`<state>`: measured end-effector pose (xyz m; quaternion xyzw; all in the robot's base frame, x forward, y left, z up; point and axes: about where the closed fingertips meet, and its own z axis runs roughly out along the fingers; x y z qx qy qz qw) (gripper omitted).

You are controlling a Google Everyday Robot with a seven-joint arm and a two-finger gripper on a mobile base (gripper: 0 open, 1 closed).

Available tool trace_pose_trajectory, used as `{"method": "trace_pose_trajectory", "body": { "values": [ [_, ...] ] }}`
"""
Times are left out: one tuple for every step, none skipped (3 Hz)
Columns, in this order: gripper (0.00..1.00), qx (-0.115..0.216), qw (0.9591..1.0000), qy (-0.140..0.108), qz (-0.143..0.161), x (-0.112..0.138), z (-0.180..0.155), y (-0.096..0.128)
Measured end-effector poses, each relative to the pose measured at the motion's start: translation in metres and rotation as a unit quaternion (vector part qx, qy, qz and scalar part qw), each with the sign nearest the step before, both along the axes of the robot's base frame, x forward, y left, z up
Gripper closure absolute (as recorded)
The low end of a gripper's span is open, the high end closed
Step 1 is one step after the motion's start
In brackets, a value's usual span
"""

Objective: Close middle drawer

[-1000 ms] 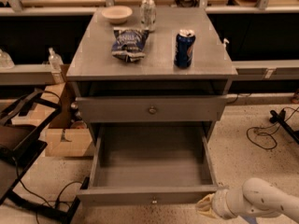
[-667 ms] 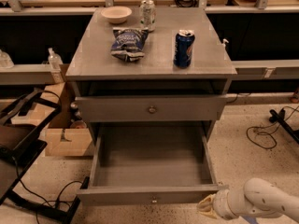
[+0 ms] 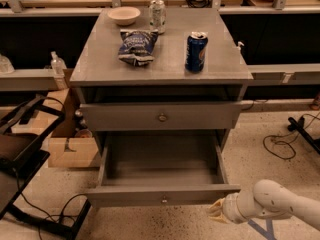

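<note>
The middle drawer is pulled far out of the grey cabinet. Its deep plain grey box is empty and a small round knob sits at the centre of its low front panel. My gripper is at the lower right on a white arm, just below and left of the drawer's front right corner, close to or touching the panel. Above it, the drawer with the taller front panel stands slightly ajar. The lowest drawer is out of view.
On the cabinet top are a blue can, a blue chip bag, a silver can and a white bowl. A cardboard box and a black frame stand to the left. Cables lie on the floor to the right.
The middle drawer's front panel has moved a little back toward the cabinet. My gripper has moved slightly in with it.
</note>
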<state>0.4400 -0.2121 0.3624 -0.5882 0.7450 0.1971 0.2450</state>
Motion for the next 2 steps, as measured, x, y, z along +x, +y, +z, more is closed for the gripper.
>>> {"method": "trace_pose_trajectory", "body": {
  "values": [
    [1.0,0.0,0.9997,-0.007,0.022,0.0498,-0.004,0.0198],
    [1.0,0.0,0.9997,-0.007,0.022,0.0467,-0.004,0.0197]
  ]
}}
